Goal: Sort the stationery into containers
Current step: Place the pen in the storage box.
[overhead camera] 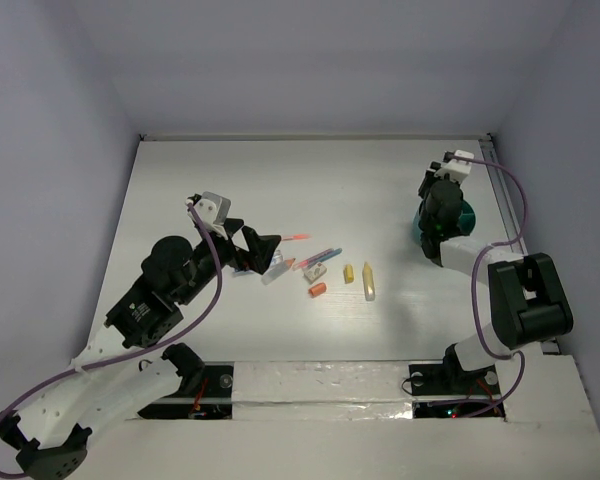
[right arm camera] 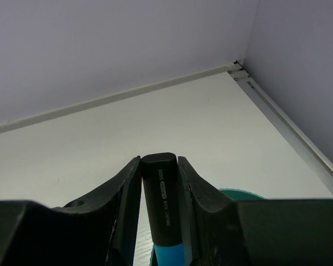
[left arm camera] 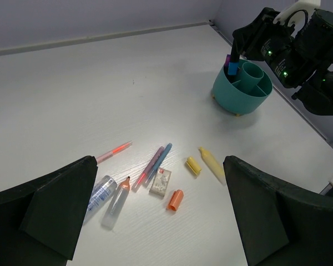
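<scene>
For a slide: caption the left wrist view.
Open left gripper above scattered pens and markers; right gripper holds a blue black-capped marker upright at the round teal plastic organiser.

A white table (overhead camera: 230,180) with faint wood grain fills the floor of the enclosure. 3 plain pale grey-lilac walls close it in: back wall (overhead camera: 310,70), left wall (overhead camera: 40,200), right wall (overhead camera: 580,150). A metal rail (right arm camera: 288,127) runs along the table's right edge, against that wall.
</scene>
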Controlling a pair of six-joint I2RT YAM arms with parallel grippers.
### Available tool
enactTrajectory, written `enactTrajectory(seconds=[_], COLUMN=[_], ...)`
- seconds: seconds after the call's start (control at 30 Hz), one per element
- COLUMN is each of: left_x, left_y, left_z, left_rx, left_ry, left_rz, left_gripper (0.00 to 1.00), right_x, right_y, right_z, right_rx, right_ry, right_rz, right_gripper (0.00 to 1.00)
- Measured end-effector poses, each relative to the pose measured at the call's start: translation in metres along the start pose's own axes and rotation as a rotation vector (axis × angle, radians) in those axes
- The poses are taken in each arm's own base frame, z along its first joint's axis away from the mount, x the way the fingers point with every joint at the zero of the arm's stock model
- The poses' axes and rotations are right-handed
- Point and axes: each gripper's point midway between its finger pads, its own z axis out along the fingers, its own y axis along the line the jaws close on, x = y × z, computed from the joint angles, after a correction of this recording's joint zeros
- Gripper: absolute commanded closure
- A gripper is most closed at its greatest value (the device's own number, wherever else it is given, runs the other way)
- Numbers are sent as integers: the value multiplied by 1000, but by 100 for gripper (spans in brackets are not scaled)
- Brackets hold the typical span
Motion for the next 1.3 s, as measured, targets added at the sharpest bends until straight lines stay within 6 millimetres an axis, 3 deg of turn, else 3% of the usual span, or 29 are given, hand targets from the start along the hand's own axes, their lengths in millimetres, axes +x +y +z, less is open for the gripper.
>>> enactTrajectory(seconds=[0.2,0.47,0.7,0.77,0.8,0.93,1.17,1.3], left_x=[0,0,-1,-1,-1,-2,-5,-8], left_y=[0,0,0,0,0,1,7,11], left_z=[0,0,-1,-1,-1,-1,-2,-4], left_rx=[0,0,1,1,1,-7,-32,-50], left_ry=[0,0,-5,-5,-5,-7,-21,-35], left_rz=[0,0,-1,0,0,0,-2,-4], left_gripper=[2,1,1,1,1,1,1,1], right_x=[4,23,27,29,30,32,12,-7], right_y=[-4,-7,-11,-12,-13,-13,2,37], right_z=[-1,-8,-17,-20,-21,-23,-28,-32], right_rx=[14,27,44,47,49,57,-28,-211], right_ry=[6,66,119,136,146,191,221,241], right_rz=[24,51,101,108,107,98,108,137], right_gripper=[90,84,65,51,50,32,30,37])
